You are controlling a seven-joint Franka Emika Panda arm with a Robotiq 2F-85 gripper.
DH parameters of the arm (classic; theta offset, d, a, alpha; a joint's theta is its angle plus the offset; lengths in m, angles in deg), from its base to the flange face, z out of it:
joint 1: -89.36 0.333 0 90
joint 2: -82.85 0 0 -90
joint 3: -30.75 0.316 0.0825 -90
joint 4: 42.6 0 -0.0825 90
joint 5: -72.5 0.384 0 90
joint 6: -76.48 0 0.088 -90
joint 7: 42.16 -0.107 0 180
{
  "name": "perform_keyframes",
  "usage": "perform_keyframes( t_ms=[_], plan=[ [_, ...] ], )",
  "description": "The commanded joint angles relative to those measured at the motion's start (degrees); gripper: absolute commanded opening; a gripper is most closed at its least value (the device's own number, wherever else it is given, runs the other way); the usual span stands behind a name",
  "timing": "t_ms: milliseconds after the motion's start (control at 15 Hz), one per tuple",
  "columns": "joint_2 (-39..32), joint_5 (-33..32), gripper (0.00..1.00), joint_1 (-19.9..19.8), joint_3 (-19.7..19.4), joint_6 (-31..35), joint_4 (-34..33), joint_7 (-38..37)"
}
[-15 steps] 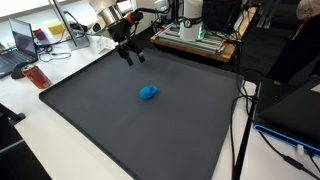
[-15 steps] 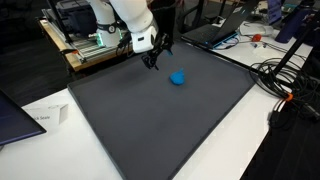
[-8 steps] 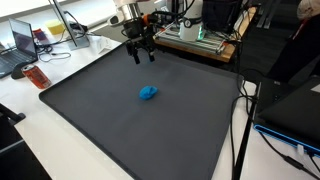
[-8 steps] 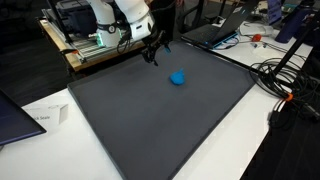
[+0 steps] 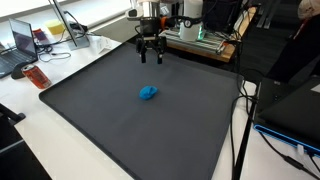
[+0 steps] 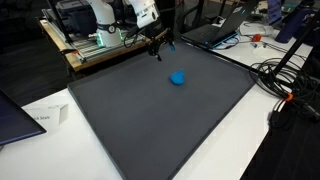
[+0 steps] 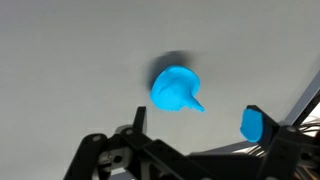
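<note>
A small bright blue lump (image 5: 148, 93) lies alone on the dark grey mat (image 5: 110, 125), also seen as the blue lump (image 6: 178, 78) in both exterior views. My gripper (image 5: 150, 56) hangs in the air over the mat's far edge, behind the lump and well apart from it, fingers pointing down and open, nothing between them. The same gripper (image 6: 158, 47) shows near the back edge. In the wrist view the lump (image 7: 176, 88) lies ahead of my gripper (image 7: 196, 125), and one fingertip carries a blue pad (image 7: 255, 123).
A rack with equipment (image 5: 197, 35) stands just behind the mat's far edge. A red object (image 5: 37, 76) and a laptop (image 5: 22, 40) sit on the white table beside the mat. Cables (image 6: 285, 80) and a paper sheet (image 6: 45, 117) lie off the mat.
The arm has moved a little way along the mat's far edge. The jaws stayed open. The blue lump has not moved.
</note>
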Motion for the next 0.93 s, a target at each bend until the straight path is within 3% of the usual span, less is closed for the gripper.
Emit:
perform_keyframes(
  t_ms=[0, 467, 533, 600, 667, 867],
  plan=[
    [-1.3, 4.8, 1.00, 2.4, 2.6, 8.1, 0.1, 1.1],
    [-10.3, 3.2, 1.00, 8.5, 4.7, 23.3, -1.6, -4.1],
    [-10.7, -6.5, 1.00, 12.2, 1.1, 24.1, 0.3, -14.1],
    [-12.3, -9.0, 1.00, 13.4, 0.2, 25.8, 0.3, -16.6],
    [-14.0, -2.0, 1.00, 13.8, 1.0, 26.5, -2.1, -10.1],
    [-16.6, 0.9, 1.00, 18.8, -2.5, 28.9, -3.8, -9.5]
  ],
)
